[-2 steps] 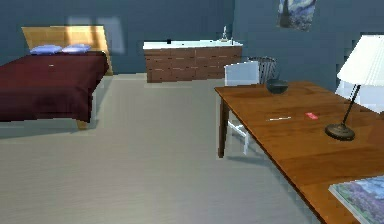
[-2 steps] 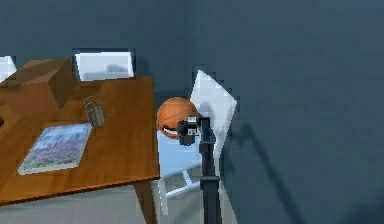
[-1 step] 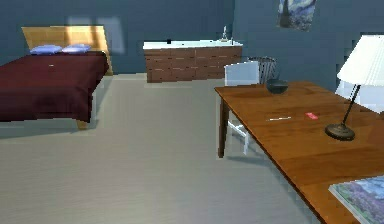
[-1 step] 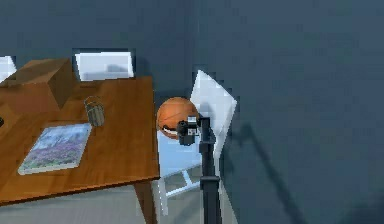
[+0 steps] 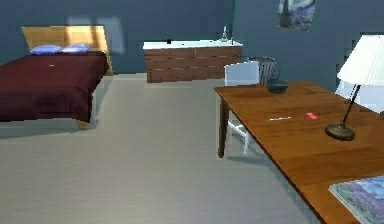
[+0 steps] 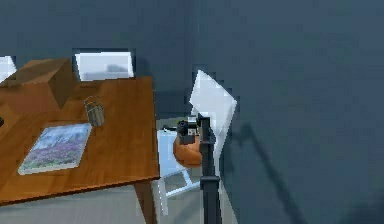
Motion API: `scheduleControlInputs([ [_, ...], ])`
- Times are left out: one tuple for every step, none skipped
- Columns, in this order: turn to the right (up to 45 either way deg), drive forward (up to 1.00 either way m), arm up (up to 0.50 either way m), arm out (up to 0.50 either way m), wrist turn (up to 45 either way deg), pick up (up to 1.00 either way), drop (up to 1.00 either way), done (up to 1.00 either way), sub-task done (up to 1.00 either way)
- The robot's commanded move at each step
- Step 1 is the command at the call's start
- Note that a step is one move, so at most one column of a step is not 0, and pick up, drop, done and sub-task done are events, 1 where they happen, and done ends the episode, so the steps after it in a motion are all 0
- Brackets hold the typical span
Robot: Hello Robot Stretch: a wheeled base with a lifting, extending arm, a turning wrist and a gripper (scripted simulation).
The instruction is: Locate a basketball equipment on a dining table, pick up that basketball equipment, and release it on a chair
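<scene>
Beside the wooden table [image 6: 120, 130], on the arm side view's right, a white chair [image 6: 214, 100] stands close to the table's edge. The arm [image 6: 209, 185] rises from the bottom edge toward this chair, and the gripper [image 6: 181, 130] sits at its far end, above the seat. An orange ball [image 6: 186, 153] shows just under the gripper. It may be resting on the seat, so I cannot tell whether the gripper holds it, nor how the fingers stand.

On the table lie a magazine [image 6: 55, 148] near the front edge, a brown box [image 6: 45, 80] farther back and a small grey thing [image 6: 95, 112] between them. A second white chair [image 6: 103, 65] stands at the table's far side.

The forward view has the table along its right, with a lamp [image 5: 362, 70] under a white shade, a dark bowl [image 5: 277, 87] and a small red thing [image 5: 314, 116] on it. A pale chair [image 5: 242, 75] stands at the table's far end. On the left is a bed [image 5: 50, 85] with a dark red cover and two pillows [image 5: 58, 49]. A dresser [image 5: 190, 62] stands against the back wall, and a picture [image 5: 297, 12] hangs on the wall at the top right.
</scene>
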Motion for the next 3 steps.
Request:
scheduleControlInputs([
  [0.0,0.0,0.1,0.0,0.0,0.0,0.0,0.0,0.0],
  [0.0,0.0,0.0,-0.08,0.0,0.0,0.0,0.0,0.0],
  [0.0,0.0,0.0,0.0,0.0,0.0,0.0,1.0,0.0],
])
